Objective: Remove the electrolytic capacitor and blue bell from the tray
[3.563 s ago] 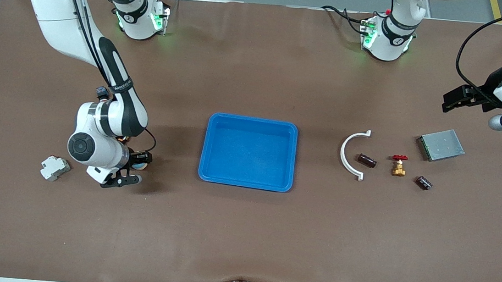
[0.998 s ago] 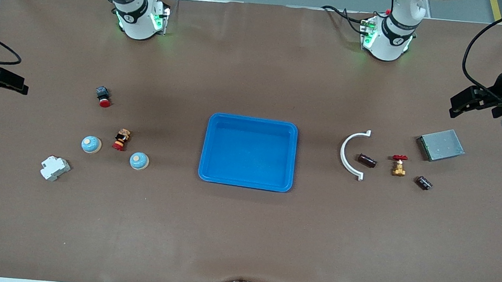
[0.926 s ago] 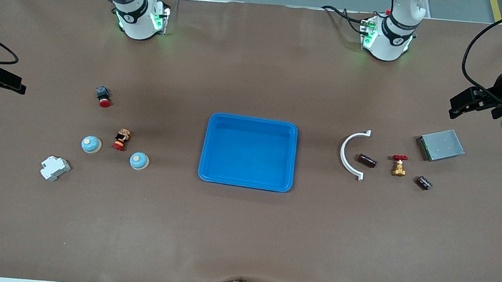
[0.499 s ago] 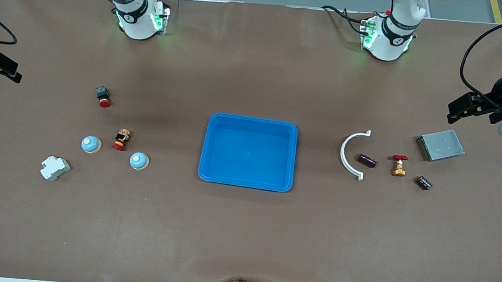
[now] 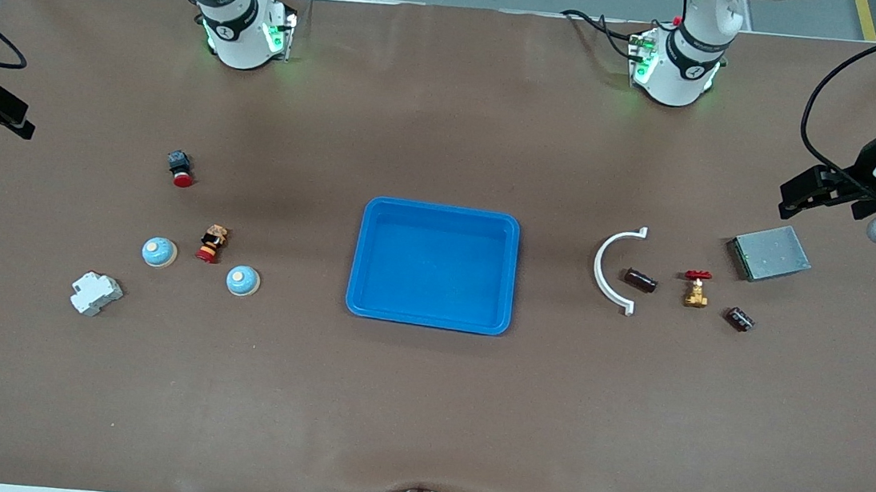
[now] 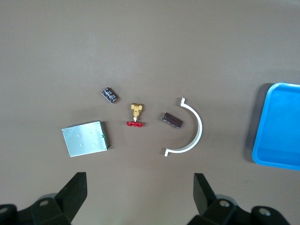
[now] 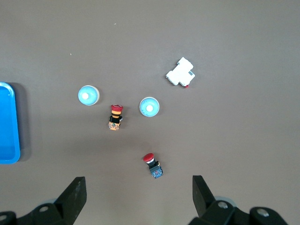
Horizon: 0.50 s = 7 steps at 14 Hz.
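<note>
Two blue dome bells lie toward the right arm's end, one [image 5: 159,252] beside a small figurine, the other [image 5: 242,281] nearer the blue tray [image 5: 441,209]. Two dark capacitors lie toward the left arm's end, one [image 5: 641,280] inside a white arc, one [image 5: 739,319] nearer the front camera. My left gripper [image 5: 792,196] is open and empty, high over the table near the metal plate. My right gripper [image 5: 20,121] is open and empty, high over the table's edge. The left wrist view shows both capacitors [image 6: 172,120] [image 6: 110,94]. The right wrist view shows both bells [image 7: 87,95] [image 7: 149,107].
A white arc [image 5: 606,270], a brass valve with a red handle [image 5: 696,289] and a grey metal plate [image 5: 769,252] lie by the capacitors. Two figurines and a white breaker [image 5: 95,293] lie by the bells.
My right arm has risen from the bell nearer the tray and pulled back to its end of the table; the bell stays in place. My left gripper has shifted only slightly.
</note>
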Available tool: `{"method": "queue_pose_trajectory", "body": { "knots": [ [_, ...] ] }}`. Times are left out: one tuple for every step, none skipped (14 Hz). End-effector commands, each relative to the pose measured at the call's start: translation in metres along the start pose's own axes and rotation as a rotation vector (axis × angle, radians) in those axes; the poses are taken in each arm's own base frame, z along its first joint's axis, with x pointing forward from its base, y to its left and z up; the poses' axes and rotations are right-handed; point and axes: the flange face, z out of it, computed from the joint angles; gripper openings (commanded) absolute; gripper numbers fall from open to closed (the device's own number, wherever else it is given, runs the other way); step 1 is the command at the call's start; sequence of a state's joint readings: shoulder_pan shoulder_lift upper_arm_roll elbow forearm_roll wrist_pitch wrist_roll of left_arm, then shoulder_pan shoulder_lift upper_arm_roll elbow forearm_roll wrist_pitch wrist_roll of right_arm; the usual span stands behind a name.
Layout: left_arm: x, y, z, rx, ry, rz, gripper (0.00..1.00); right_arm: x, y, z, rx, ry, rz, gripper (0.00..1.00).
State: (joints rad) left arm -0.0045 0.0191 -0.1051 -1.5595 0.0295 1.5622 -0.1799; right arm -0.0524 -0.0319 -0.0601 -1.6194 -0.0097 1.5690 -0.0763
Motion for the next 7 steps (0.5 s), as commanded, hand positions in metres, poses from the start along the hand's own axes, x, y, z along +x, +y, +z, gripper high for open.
{"method": "queue_pose_trajectory", "body": {
  "knots": [
    [0.0022, 0.0025, 0.0021, 0.007, -0.002, 0.021, 1.00, -0.0060, -0.0007, -0.0056, 0.003, 0.000, 0.018, 1.00],
    [0.0020, 0.0042, 0.0019, 0.007, -0.001, 0.024, 1.00, -0.0063, 0.0009, -0.0048, 0.003, -0.003, 0.021, 1.00],
    [0.0015, 0.0058, 0.0020, 0.007, -0.002, 0.027, 1.00, -0.0063, 0.0009, -0.0048, 0.003, -0.003, 0.021, 1.00],
    [0.0011, 0.0058, 0.0024, 0.008, -0.007, 0.027, 1.00, -0.0062, -0.0007, -0.0048, 0.003, -0.003, 0.018, 1.00],
    [0.0007, 0.0057, 0.0008, 0.007, -0.004, 0.029, 1.00, -0.0062, -0.0007, -0.0048, 0.003, -0.003, 0.018, 1.00],
    [0.0007, 0.0057, 0.0001, 0.007, -0.002, 0.029, 1.00, -0.0062, -0.0007, -0.0048, 0.003, -0.003, 0.018, 1.00],
    [0.0012, 0.0057, -0.0005, 0.007, -0.001, 0.027, 1.00, -0.0067, -0.0008, -0.0044, 0.003, -0.007, 0.018, 1.00]
  ]
}}
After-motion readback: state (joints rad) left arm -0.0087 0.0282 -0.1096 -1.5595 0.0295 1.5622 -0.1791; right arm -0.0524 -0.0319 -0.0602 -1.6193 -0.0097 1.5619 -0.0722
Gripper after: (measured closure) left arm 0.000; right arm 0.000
